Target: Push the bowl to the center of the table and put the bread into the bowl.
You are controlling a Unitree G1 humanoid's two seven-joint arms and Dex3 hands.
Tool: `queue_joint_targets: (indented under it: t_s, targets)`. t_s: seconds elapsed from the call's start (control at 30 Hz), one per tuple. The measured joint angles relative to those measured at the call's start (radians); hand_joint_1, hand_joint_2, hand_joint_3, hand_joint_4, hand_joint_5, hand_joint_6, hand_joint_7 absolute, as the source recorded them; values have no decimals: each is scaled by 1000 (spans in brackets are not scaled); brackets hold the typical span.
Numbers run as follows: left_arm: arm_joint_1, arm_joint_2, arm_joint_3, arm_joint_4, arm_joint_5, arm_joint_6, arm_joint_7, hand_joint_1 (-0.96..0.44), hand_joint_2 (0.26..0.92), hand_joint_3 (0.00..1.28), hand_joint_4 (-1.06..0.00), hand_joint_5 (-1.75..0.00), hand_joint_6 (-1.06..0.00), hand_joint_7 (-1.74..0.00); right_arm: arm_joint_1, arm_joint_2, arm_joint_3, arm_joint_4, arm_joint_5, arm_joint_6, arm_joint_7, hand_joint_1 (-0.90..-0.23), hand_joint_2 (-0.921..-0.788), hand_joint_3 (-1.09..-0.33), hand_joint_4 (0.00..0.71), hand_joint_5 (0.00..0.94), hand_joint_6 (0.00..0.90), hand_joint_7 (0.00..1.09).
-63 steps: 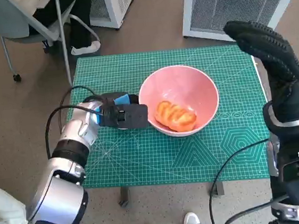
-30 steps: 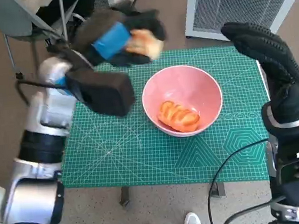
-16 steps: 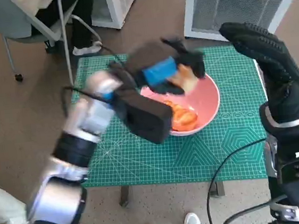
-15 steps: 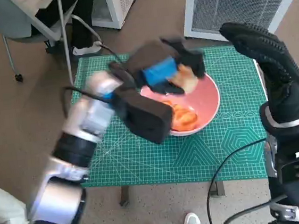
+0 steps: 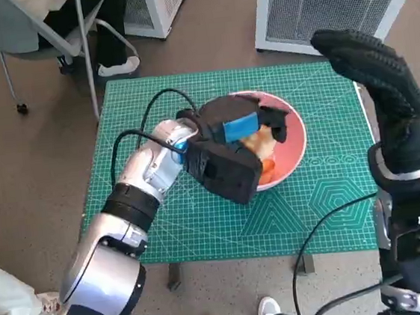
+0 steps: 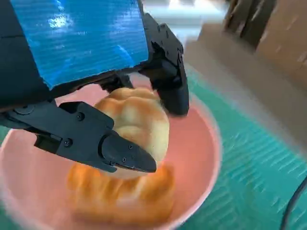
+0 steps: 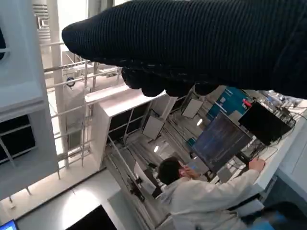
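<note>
Left hand holds a bread roll inside the pink bowl.

The left hand (image 5: pixel 241 128) grips a pale bread roll (image 6: pixel 136 124) between its black fingers (image 6: pixel 115 151), low over the bowl (image 5: pixel 293 149), which sits near the middle of the green cutting mat (image 5: pixel 194 219). Under the roll, a second, orange-brown bread (image 6: pixel 120 196) lies on the bowl's floor. The right hand (image 5: pixel 383 86) is raised beside the bowl at the mat's right edge, fingers extended, grasping nothing.

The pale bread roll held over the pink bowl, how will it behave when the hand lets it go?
The pale bread roll looks soft and light, so it should drop gently. Being rounded, it may roll off the orange bread beneath. The pink bowl has sloped walls that should contain it.
</note>
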Motion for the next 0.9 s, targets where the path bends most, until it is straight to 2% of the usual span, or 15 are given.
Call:
queue_joint_targets:
  t_s: [0.17,0.27,0.37,0.6,0.9]
  targets:
    - [0,17,33,-27,-43,22,-85,-414,905,44,-16,-8,-35,-232,2,0,-1,-8,-4,10,-6,-561,-921,-781,238,0,-1,530]
    - [0,39,61,-63,-68,1,-86,-530,916,81,-5,-2,-11,-93,2,1,-2,-11,-5,17,-8,-564,-921,-780,238,0,-1,529]
    - [3,66,98,-101,-95,-45,-60,-590,919,129,-1,0,-4,-38,2,1,-2,-14,-5,21,-12,-563,-921,-780,238,0,-1,528]
    - [51,90,243,-196,-268,-179,-2,-667,921,310,1,1,-71,-41,2,1,-3,-14,-4,23,-15,-559,-921,-781,238,0,-1,527]
    - [168,63,402,-318,-564,-217,-59,-690,921,429,-70,-33,-171,-97,-13,1,-2,-14,3,36,-15,-554,-921,-781,241,1,-1,531]
